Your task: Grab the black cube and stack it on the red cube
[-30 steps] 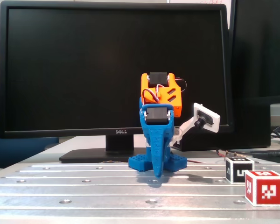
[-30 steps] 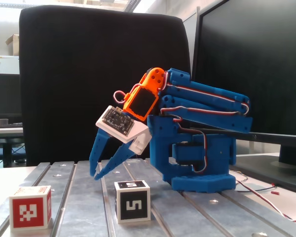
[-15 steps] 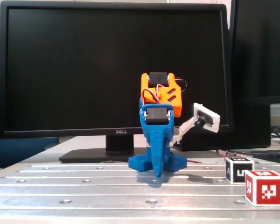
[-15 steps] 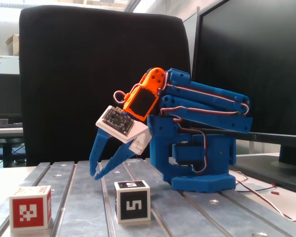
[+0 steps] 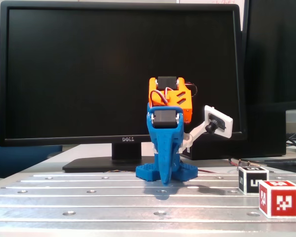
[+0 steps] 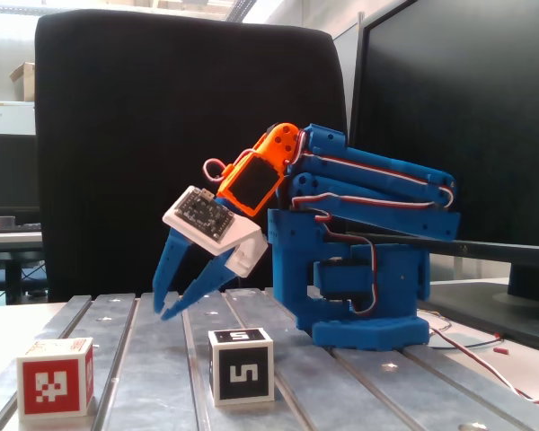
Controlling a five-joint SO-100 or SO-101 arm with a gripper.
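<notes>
The black cube [image 5: 252,180] [image 6: 242,365] sits on the metal table, its black face showing a "5"-like white marker. The red cube [image 5: 279,198] [image 6: 56,377] stands close beside it, nearer the camera in a fixed view and to its left in the other. My blue gripper [image 6: 163,312] [image 5: 164,180] hangs tilted downward just above the table, behind the black cube and apart from both cubes. Its fingertips [image 6: 158,303] meet at a point and it holds nothing. The arm is folded back over its blue base [image 6: 368,305].
A large dark Dell monitor [image 5: 123,74] stands behind the arm on the desk beyond the slotted metal table [image 5: 89,197]. A black chair back [image 6: 162,135] fills the background in the side view. Cables [image 6: 485,346] lie beside the base.
</notes>
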